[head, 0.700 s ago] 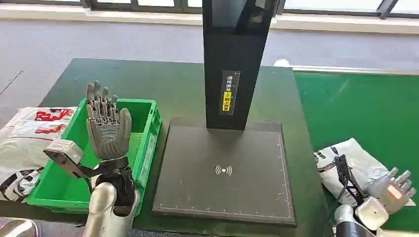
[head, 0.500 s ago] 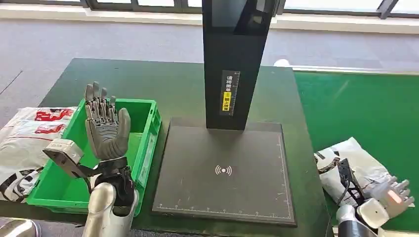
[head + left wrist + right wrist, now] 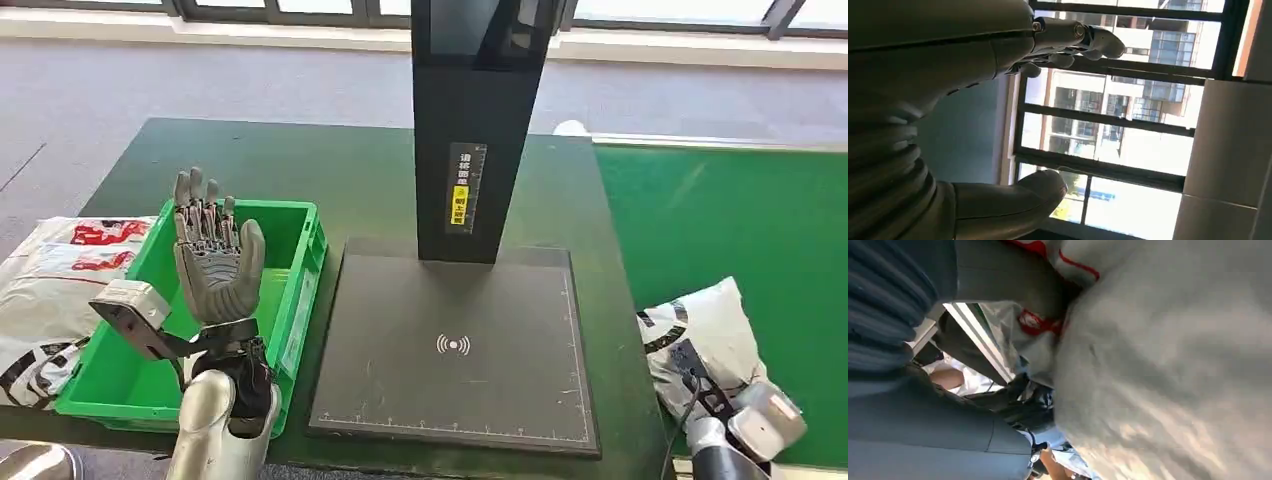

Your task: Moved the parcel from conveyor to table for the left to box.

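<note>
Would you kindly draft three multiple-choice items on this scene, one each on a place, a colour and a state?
1. Where does the white parcel beside the right hand lie?
A. on the green conveyor
B. in the crate
C. on the scanner pad

2. What colour is the crate?
A. blue
B. green
C. red

3. How is the left hand?
A. gripping a parcel
B. flat on the table
C. raised, fingers apart, holding nothing

Key: 1 A, green belt lies around it; 2 B, its walls are green; 3 C, its bare palm stands upright.
</note>
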`<action>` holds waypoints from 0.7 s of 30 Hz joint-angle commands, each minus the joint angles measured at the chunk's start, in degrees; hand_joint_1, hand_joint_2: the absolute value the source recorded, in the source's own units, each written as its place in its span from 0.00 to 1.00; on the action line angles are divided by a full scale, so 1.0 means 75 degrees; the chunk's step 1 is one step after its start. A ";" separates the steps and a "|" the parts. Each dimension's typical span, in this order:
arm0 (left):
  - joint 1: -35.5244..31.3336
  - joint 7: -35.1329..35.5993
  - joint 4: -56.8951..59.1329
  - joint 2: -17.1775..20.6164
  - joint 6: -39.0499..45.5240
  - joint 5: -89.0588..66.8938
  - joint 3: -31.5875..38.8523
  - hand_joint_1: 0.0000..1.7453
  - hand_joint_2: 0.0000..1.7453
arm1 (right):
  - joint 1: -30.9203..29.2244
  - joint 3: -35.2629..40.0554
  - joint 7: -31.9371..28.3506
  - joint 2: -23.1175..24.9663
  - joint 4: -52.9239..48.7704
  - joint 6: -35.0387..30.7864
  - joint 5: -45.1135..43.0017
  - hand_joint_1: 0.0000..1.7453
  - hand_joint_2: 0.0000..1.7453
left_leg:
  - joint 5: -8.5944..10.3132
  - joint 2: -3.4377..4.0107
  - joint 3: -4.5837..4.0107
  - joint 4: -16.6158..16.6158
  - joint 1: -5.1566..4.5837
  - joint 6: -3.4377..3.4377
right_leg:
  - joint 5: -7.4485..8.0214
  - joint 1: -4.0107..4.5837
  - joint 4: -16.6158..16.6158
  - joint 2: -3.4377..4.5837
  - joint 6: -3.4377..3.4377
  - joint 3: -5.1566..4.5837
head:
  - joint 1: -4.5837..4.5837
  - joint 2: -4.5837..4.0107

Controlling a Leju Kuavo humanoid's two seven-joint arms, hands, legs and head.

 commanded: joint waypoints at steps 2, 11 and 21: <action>0.0183 0.0032 0.0323 -0.0181 0.0012 0.0008 0.0081 0.00 1.00 | -0.0211 -0.0513 -0.0001 0.0022 0.0661 0.0038 -0.0030 1.00 1.00 | -0.0003 0.0006 0.0017 -0.0011 0.0002 -0.0002 | 0.0000 0.0003 -0.0015 0.0001 -0.0005 0.0020 | 0.0000 -0.0003; 0.0301 0.0031 0.0154 -0.0144 0.0129 -0.0011 0.0065 0.00 1.00 | 0.0131 -0.0215 -0.0229 0.0405 -0.0563 -0.0695 -0.0386 1.00 1.00 | 0.0002 0.0006 0.0023 -0.0020 0.0000 -0.0001 | 0.0004 0.0002 -0.0027 -0.0001 -0.0007 0.0031 | 0.0000 0.0000; 0.0358 -0.0009 0.0185 -0.0080 0.0229 -0.0010 0.0065 0.00 1.00 | 0.1317 0.1291 -0.1647 0.1755 -0.5540 -0.3603 -0.0898 1.00 1.00 | -0.0001 0.0013 0.0007 -0.0013 -0.0014 -0.0002 | 0.0000 -0.0009 0.0000 0.0008 -0.0009 0.0003 | 0.0000 -0.0003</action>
